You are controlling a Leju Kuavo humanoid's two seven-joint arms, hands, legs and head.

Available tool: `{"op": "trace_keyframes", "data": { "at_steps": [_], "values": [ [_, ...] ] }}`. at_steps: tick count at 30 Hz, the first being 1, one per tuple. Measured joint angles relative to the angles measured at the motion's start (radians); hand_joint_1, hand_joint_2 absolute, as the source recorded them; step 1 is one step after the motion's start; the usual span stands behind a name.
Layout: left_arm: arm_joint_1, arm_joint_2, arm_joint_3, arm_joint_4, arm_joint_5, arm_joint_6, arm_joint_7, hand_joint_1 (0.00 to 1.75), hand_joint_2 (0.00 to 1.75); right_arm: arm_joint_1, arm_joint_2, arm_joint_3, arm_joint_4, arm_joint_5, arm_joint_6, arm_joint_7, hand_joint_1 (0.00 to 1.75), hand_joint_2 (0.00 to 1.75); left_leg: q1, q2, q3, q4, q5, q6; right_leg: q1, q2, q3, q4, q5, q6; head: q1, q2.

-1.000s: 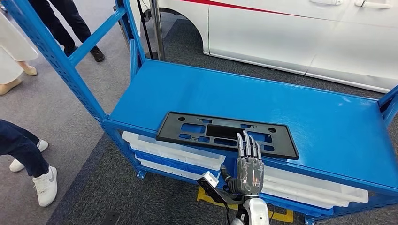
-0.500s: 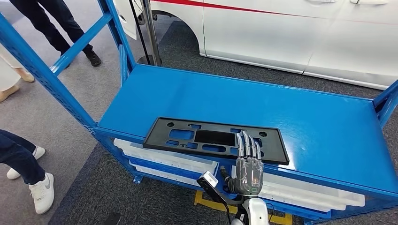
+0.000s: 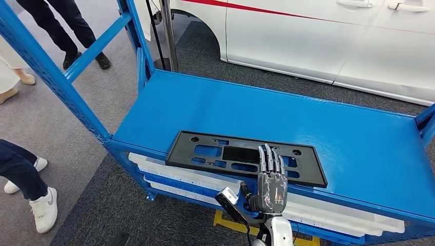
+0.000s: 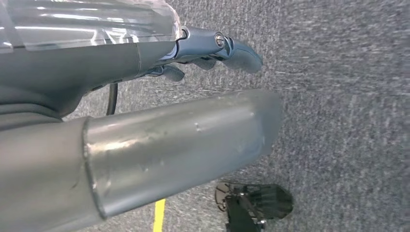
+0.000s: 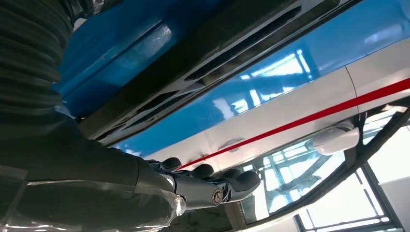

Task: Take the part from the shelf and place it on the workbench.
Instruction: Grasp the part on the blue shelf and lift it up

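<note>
Black part (image 3: 246, 157) on blue shelf (image 3: 328, 123), white car (image 3: 328, 36) behind, right hand (image 3: 271, 180) at the part's near edge

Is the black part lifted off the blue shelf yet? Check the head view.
No: the black part lies flat on the blue shelf near its front edge, with the right hand reaching over it.

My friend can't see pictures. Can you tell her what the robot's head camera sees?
The robot's right hand reaches up with straight fingers over the front edge of a flat black plastic part lying on a blue shelf. A white car stands behind, and people's legs show at the left.
</note>
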Motion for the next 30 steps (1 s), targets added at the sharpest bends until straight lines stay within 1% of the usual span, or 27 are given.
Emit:
{"op": "trace_keyframes", "data": {
  "at_steps": [1,2,4,5,6,7,9,10,11,12,13,14,15,16,17,18,20,21,22,23,24,25,26,27,28,29,30],
  "values": [
    [0.000,0.000,0.000,0.000,0.000,0.000,0.000,0.00,0.00,0.000,0.000,0.000,0.000,0.000,0.000,0.000,0.00,1.75,-0.002,-0.001,0.000,0.003,-0.004,-0.006,0.001,0.000,0.018,-0.040,0.012,-0.003,0.000,0.000],
    [0.000,0.000,0.000,0.000,0.000,0.000,0.000,0.00,0.00,0.000,0.000,0.000,0.001,0.000,0.000,0.001,0.00,1.75,-0.003,0.000,0.000,0.005,-0.007,-0.012,0.003,0.001,0.025,-0.057,0.011,-0.006,-0.001,0.000],
    [-0.001,0.000,0.000,0.000,0.000,0.001,0.000,0.00,0.00,0.000,0.000,0.001,0.001,0.000,0.000,0.002,0.00,1.75,-0.003,0.001,-0.001,0.004,-0.009,-0.023,0.004,0.004,0.025,-0.061,0.011,-0.014,-0.001,0.000],
    [-0.001,0.000,0.000,0.000,0.000,0.001,0.000,0.00,0.00,0.000,0.001,0.001,0.001,0.000,0.000,0.002,0.00,1.75,-0.002,0.001,-0.001,0.009,-0.014,-0.028,0.003,0.004,0.026,-0.065,0.012,-0.020,-0.001,0.000],
    [-0.001,0.000,0.000,0.000,0.000,0.001,0.000,0.00,0.00,0.000,0.001,0.002,0.001,0.000,0.000,0.002,0.00,1.75,-0.001,0.002,-0.008,0.028,-0.028,-0.033,0.001,0.003,0.029,-0.068,0.013,-0.026,-0.001,0.000],
    [-0.001,0.000,0.000,0.000,0.000,0.001,0.000,0.00,0.00,0.000,0.001,0.002,0.001,0.000,0.000,0.002,0.00,1.75,0.000,0.002,-0.026,0.069,-0.054,-0.038,-0.001,0.001,0.031,-0.071,0.014,-0.031,-0.001,0.000],
    [-0.001,0.000,0.000,0.000,0.000,0.001,-0.001,0.00,0.00,0.000,0.002,0.003,0.002,0.000,0.000,0.002,0.00,1.75,0.002,0.002,-0.085,0.199,-0.119,-0.045,-0.001,-0.001,0.033,-0.072,0.012,-0.037,-0.001,0.000],
    [0.000,0.000,0.000,0.000,0.000,0.001,0.000,0.00,0.00,0.000,0.002,0.003,0.002,0.000,0.000,0.002,0.00,1.75,0.003,0.002,-0.115,0.260,-0.141,-0.047,0.000,-0.001,0.033,-0.071,0.011,-0.038,-0.001,0.000],
    [0.001,0.000,0.000,0.000,0.000,0.001,0.000,0.00,0.00,0.000,0.002,0.003,0.002,0.000,0.000,0.002,0.00,1.75,0.003,0.002,-0.132,0.291,-0.143,-0.047,0.001,-0.001,0.034,-0.071,0.011,-0.038,-0.001,0.000],
    [0.001,0.001,0.000,0.000,0.000,0.001,0.000,0.00,0.00,0.000,0.002,0.003,0.002,0.000,0.000,0.002,0.00,1.75,0.003,0.002,-0.130,0.283,-0.124,-0.046,0.001,0.000,0.036,-0.071,0.009,-0.038,-0.001,0.000],
    [0.001,0.001,0.000,0.000,0.000,0.001,0.000,0.00,0.00,0.000,0.002,0.003,0.002,0.000,0.000,0.002,0.00,1.75,0.003,0.002,-0.109,0.234,-0.088,-0.043,0.001,0.001,0.040,-0.071,0.008,-0.037,-0.001,0.000],
    [0.001,0.001,0.000,0.000,0.000,0.001,0.000,0.00,0.00,0.000,0.002,0.004,0.002,0.000,0.000,0.002,0.00,1.75,0.002,0.002,-0.076,0.159,-0.047,-0.039,0.001,0.002,0.044,-0.071,0.005,-0.035,-0.001,0.000],
    [0.000,0.001,0.000,0.000,0.000,0.001,0.000,0.00,0.00,-0.001,0.002,0.004,0.002,0.000,0.000,0.002,0.00,1.75,0.000,0.002,-0.043,0.090,-0.018,-0.035,0.002,0.002,0.046,-0.071,0.003,-0.032,-0.001,0.000],
    [-0.001,0.001,0.000,0.000,0.000,0.001,0.000,0.00,0.00,-0.001,0.002,0.005,0.002,0.000,0.000,0.002,0.00,1.75,-0.002,0.001,-0.020,0.040,-0.003,-0.030,0.003,0.003,0.046,-0.070,0.002,-0.028,-0.001,0.000],
    [-0.001,0.001,0.000,0.000,0.000,0.001,0.000,0.00,0.00,-0.001,0.002,0.006,0.002,0.000,0.000,0.002,0.00,1.75,-0.005,0.000,-0.009,0.013,0.001,-0.026,0.004,0.003,0.045,-0.070,0.002,-0.024,-0.001,0.000],
    [-0.001,0.001,0.000,0.000,0.000,0.001,0.000,0.00,0.00,-0.001,0.002,0.007,0.002,0.000,0.000,0.002,0.00,1.75,-0.008,-0.001,-0.007,0.008,-0.003,-0.023,0.004,0.003,0.043,-0.070,0.003,-0.019,-0.001,0.000],
    [0.001,0.001,0.000,0.000,0.002,0.001,0.000,0.00,0.00,-0.001,0.001,0.008,0.002,-0.001,0.000,0.003,0.00,1.75,-0.006,0.000,-0.006,-0.001,0.002,-0.013,0.004,0.004,0.043,-0.070,0.002,-0.008,-0.001,0.000],
    [0.001,0.001,0.000,0.000,0.002,0.000,0.000,0.00,0.00,-0.002,0.001,0.008,0.002,-0.002,0.000,0.003,0.00,1.75,-0.004,0.001,-0.003,-0.007,0.005,-0.006,0.004,0.003,0.039,-0.058,-0.008,-0.003,-0.001,0.000],
    [0.001,0.000,0.000,0.000,0.003,-0.001,0.000,0.00,0.00,-0.002,0.001,0.009,0.002,-0.003,0.000,0.003,0.00,1.75,-0.001,0.002,-0.001,-0.012,0.008,0.001,0.005,0.003,0.026,-0.027,-0.029,0.001,-0.001,0.000],
    [0.000,0.000,0.000,0.000,0.003,-0.002,0.000,0.00,0.00,-0.002,0.000,0.009,0.003,-0.005,0.000,0.003,0.00,1.75,0.000,0.003,0.001,-0.015,0.010,0.006,0.004,0.002,0.002,0.025,-0.059,0.003,-0.001,0.000],
    [0.000,0.000,0.000,0.000,0.003,-0.004,0.000,0.00,0.00,-0.002,0.000,0.009,0.004,-0.007,0.000,0.003,0.00,1.75,-0.001,0.004,0.000,-0.015,0.009,0.010,0.004,0.002,-0.030,0.090,-0.091,0.005,0.000,0.000],
    [0.000,0.000,0.000,0.000,0.002,-0.005,0.000,0.00,0.00,-0.002,0.000,0.009,0.006,-0.008,0.000,0.003,0.00,1.75,-0.002,0.004,0.000,-0.014,0.009,0.012,0.003,0.002,-0.061,0.153,-0.115,0.006,-0.001,0.000],
    [0.000,0.000,0.000,0.000,0.001,-0.007,0.000,0.00,0.00,-0.003,0.000,0.009,0.008,-0.009,0.000,0.003,0.00,1.75,-0.003,0.004,0.001,-0.013,0.008,0.012,0.002,0.001,-0.082,0.192,-0.122,0.006,-0.001,0.000],
    [0.000,0.000,0.000,0.000,0.000,-0.009,0.000,0.00,0.00,-0.003,0.000,0.010,0.010,-0.010,0.000,0.003,0.00,1.75,-0.003,0.004,0.001,-0.012,0.006,0.012,0.002,0.001,-0.087,0.198,-0.110,0.006,0.000,0.000],
    [0.000,0.000,0.000,0.000,-0.002,-0.010,0.000,0.00,0.00,-0.004,0.000,0.010,0.012,-0.010,0.000,0.003,0.00,1.75,-0.004,0.002,0.002,-0.009,0.005,0.012,0.001,0.001,-0.073,0.165,-0.080,0.005,0.000,0.000],
    [0.000,0.000,0.000,0.000,-0.003,-0.011,0.000,0.00,0.00,-0.004,0.000,0.011,0.013,-0.010,0.000,0.003,0.00,1.75,-0.004,0.001,0.004,-0.007,0.001,0.010,0.000,0.001,-0.043,0.101,-0.041,0.002,0.000,0.000],
    [0.000,-0.001,0.000,0.000,-0.005,-0.012,0.000,0.00,0.00,-0.006,0.000,0.013,0.014,-0.010,0.000,0.004,0.00,1.75,-0.005,0.000,0.005,-0.003,-0.002,0.007,0.001,0.000,-0.011,0.036,-0.013,-0.001,0.000,0.000]
  ]
}}
